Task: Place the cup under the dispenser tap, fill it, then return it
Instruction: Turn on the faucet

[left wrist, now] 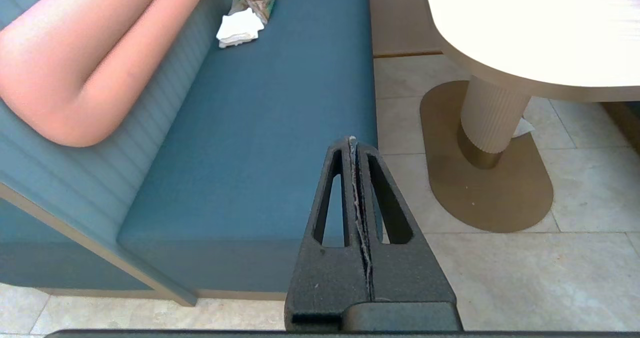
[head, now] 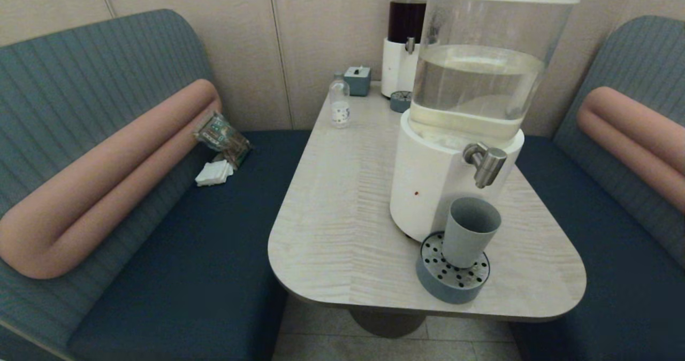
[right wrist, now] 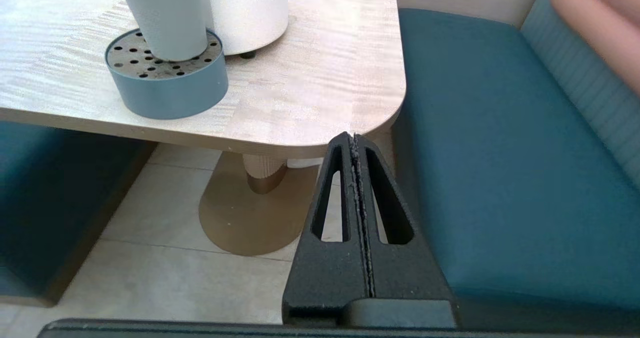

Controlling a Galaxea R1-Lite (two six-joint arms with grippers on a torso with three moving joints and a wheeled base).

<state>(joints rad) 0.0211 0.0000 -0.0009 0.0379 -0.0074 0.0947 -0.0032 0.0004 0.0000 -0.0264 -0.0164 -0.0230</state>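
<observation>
The grey-blue cup [head: 470, 231] stands upright on the round perforated drip tray [head: 453, 276], directly below the steel dispenser tap [head: 486, 163] of the big clear-tank dispenser [head: 476, 83]. The cup's lower wall [right wrist: 165, 17] and the tray [right wrist: 167, 77] also show in the right wrist view. Neither arm appears in the head view. My right gripper [right wrist: 354, 137] is shut and empty, low beside the table's near right corner. My left gripper [left wrist: 352, 140] is shut and empty, low over the floor by the left bench edge.
The table [head: 342, 200] has a rounded near edge and a ribbed pedestal [left wrist: 492, 122]. A dark-liquid dispenser [head: 406, 29], a small bottle [head: 339, 101] and a tissue box [head: 357, 80] stand at the far end. Blue benches flank both sides; wrappers [head: 222, 136] lie on the left one.
</observation>
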